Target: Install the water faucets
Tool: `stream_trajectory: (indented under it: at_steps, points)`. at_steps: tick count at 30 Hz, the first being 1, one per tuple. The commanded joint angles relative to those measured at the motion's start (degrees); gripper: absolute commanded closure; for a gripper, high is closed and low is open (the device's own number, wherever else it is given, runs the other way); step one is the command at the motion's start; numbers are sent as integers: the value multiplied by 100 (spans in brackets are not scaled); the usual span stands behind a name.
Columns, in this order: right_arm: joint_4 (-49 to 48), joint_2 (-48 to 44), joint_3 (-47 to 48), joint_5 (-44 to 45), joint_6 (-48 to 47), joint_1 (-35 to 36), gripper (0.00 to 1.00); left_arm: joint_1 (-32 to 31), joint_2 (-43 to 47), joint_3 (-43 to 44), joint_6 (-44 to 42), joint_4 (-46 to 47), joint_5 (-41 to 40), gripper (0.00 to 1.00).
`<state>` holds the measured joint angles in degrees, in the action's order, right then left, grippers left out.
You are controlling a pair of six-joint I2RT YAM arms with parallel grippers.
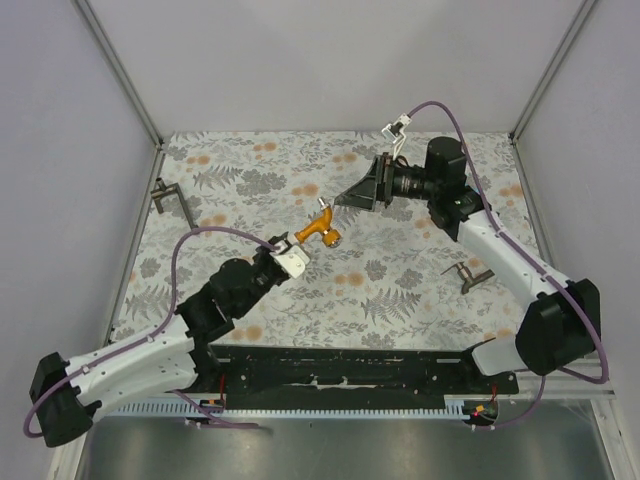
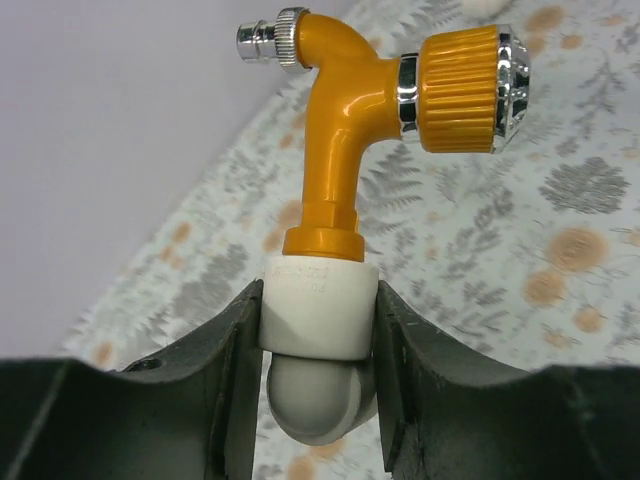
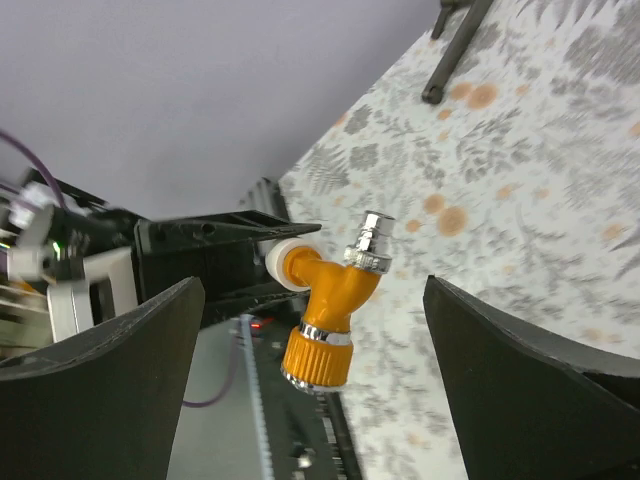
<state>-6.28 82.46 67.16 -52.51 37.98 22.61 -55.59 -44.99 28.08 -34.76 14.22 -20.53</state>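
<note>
An orange water faucet (image 1: 320, 228) with a ribbed knob, a chrome spout tip and a white end fitting (image 2: 318, 305) is held up over the middle of the floral table. My left gripper (image 1: 290, 258) is shut on that white fitting, its dark fingers (image 2: 225, 350) pressing both sides, and the faucet (image 2: 335, 150) stands up beyond them. My right gripper (image 1: 352, 190) hangs further back and to the right, open wide and clear of the faucet. In the right wrist view the faucet (image 3: 330, 300) shows well beyond the spread fingers (image 3: 120, 380), touching neither.
Two dark metal angled lever handles lie on the table, one at the left edge (image 1: 172, 198) and one at the right (image 1: 468, 273). A black rail (image 1: 350, 375) runs along the near edge between the arm bases. Pale walls close in the back and sides.
</note>
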Motion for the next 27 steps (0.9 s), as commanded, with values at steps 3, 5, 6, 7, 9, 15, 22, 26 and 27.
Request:
stream_trajectory:
  at_steps: [3, 5, 6, 7, 9, 15, 22, 26, 27]
  points:
    - [548, -879, 44, -110, -3080, -20, 2, 1163, 201, 497, 3315, -1158, 2505, 98]
    - [917, -1151, -123, -232, -4126, -20, 2, 1550, 131, 611, 3887, -1176, 3184, 98]
    - [1092, -1283, -211, -242, -4584, -20, 2, 1752, 44, 681, 4098, -1176, 3605, 98]
    - [1207, -1424, -255, -286, -4867, -2, 2, 1902, -44, 760, 4283, -1176, 3922, 98]
    - [1671, -1591, -221, -470, -5473, -11, 2, 2201, -281, 962, 4713, -1184, 4450, 98]
    - [2535, -1917, -115, -787, -6820, -11, 2, 2589, -923, 1367, 5655, -737, 5884, 98]
    - [2729, -1874, 69, -1226, -7067, 6, 2, 2589, -1284, 1762, 5849, -622, 7009, 98]
    - [2790, -1707, 228, -1525, -6997, 42, 2, 2589, -1389, 1912, 5998, -499, 7361, 98]
    - [2790, -1672, 254, -1604, -6971, 68, 2, 2589, -1407, 1930, 6025, -482, 7414, 98]
